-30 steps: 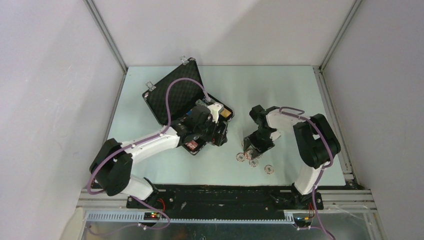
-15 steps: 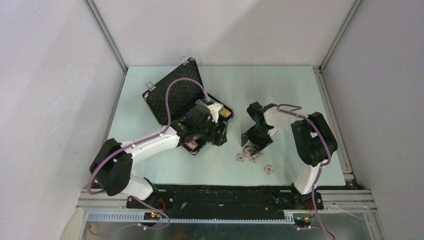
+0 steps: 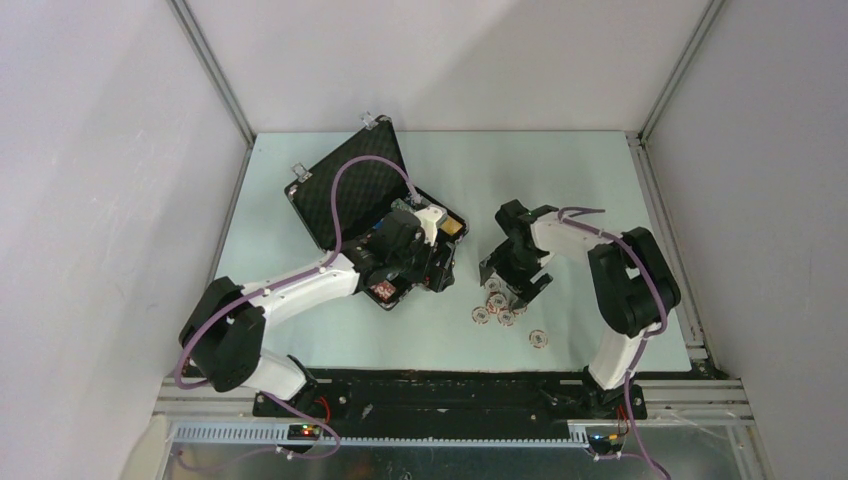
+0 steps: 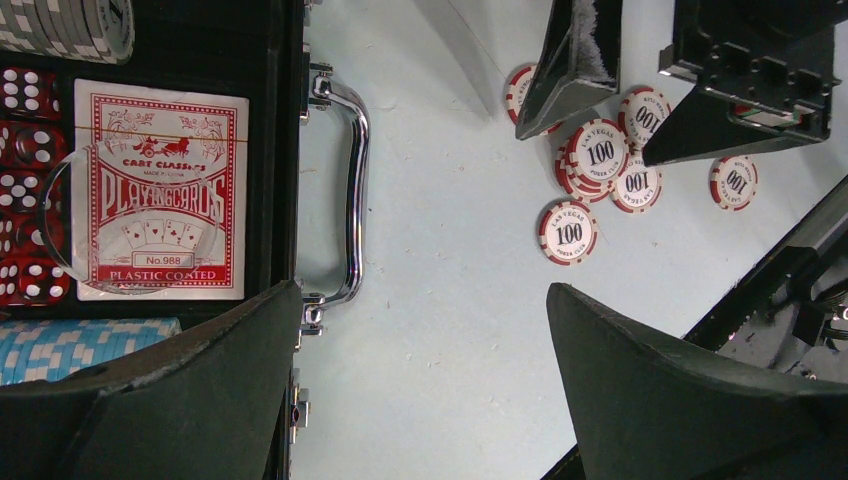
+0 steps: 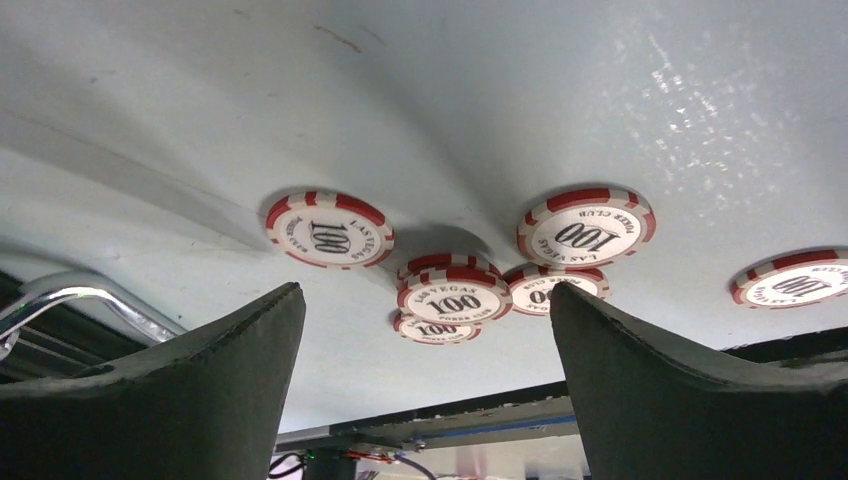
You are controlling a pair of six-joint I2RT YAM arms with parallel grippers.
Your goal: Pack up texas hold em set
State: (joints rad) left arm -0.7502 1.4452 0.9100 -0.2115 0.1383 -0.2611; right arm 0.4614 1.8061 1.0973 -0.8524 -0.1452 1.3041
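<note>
The black case [image 3: 335,200] lies open with its lid raised. Its tray holds a red card deck [image 4: 160,190], red dice [image 4: 25,180], blue chips [image 4: 80,340] and pale chips [image 4: 70,25]. The silver handle [image 4: 350,190] faces the table. My left gripper [image 3: 440,272] [image 4: 420,300] hovers open over the case's front edge, holding nothing. Several red-and-white 100 chips [image 3: 495,305] [image 4: 600,155] [image 5: 455,295] lie loose on the table, some stacked. My right gripper [image 3: 512,282] [image 5: 428,300] stands open just above them, a finger on either side of the small stack, gripping nothing.
One chip [image 3: 538,338] [image 5: 795,280] lies apart, nearer the front edge. The table's black front rail [image 3: 450,385] runs just below the chips in the right wrist view. Grey walls enclose the table on three sides.
My right gripper's jaws have spread wider over the chips and the wrist has shifted slightly away from the front edge. The left arm has not moved.
</note>
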